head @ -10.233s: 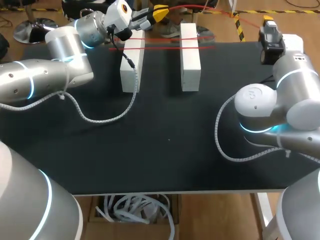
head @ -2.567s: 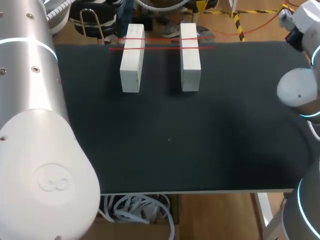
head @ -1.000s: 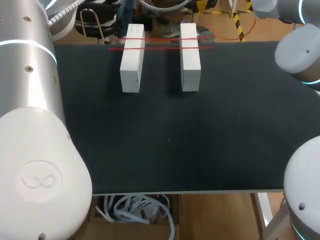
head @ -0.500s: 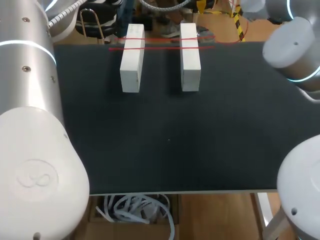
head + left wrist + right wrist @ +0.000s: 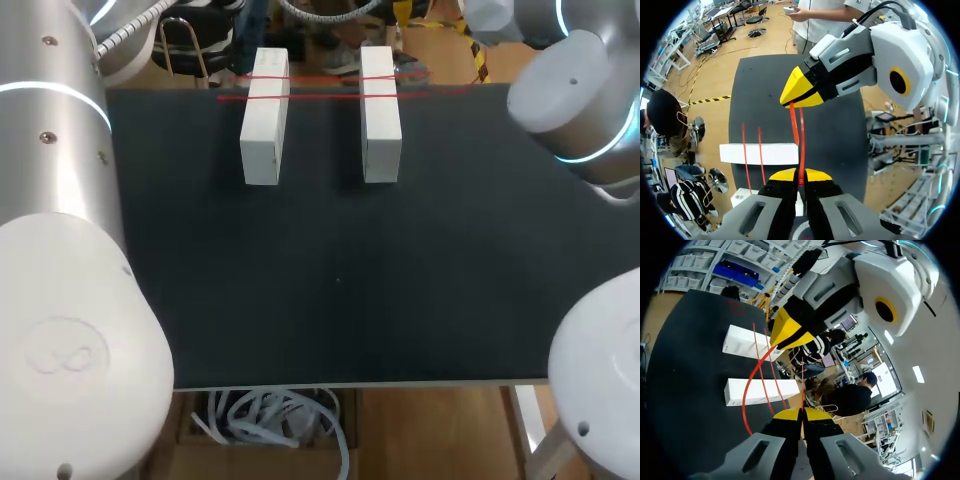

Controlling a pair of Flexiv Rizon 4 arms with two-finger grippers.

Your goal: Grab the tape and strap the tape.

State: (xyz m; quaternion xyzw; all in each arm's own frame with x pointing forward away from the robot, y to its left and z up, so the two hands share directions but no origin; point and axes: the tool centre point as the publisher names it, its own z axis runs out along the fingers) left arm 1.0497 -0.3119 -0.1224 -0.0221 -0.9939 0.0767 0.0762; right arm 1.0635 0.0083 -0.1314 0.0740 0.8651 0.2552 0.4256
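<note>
Two white blocks (image 5: 262, 130) (image 5: 380, 125) lie side by side at the far end of the black table (image 5: 330, 280). Red tape (image 5: 320, 96) runs across both in two lines. Both grippers are raised out of the head view, but for my left one's yellow tip at the top edge. In the left wrist view my left gripper (image 5: 801, 175) is shut on a strand of red tape (image 5: 801, 145); the strand runs up to my right gripper (image 5: 800, 92) just ahead, tips together. In the right wrist view my right gripper (image 5: 802, 413) is shut on the thin tape (image 5: 802, 385), with my left gripper (image 5: 790, 332) ahead and a loose red loop (image 5: 746, 400) hanging above the blocks (image 5: 762, 390).
My left arm's (image 5: 60, 200) big links fill the head view's left side. My right arm's (image 5: 575, 95) elbow hangs over the table's far right corner. The near half of the black mat holds nothing but a small speck.
My right arm's elbow has swung leftwards over the table's far right corner. The blocks and the strapped tape lines have not moved. The left arm has barely shifted.
</note>
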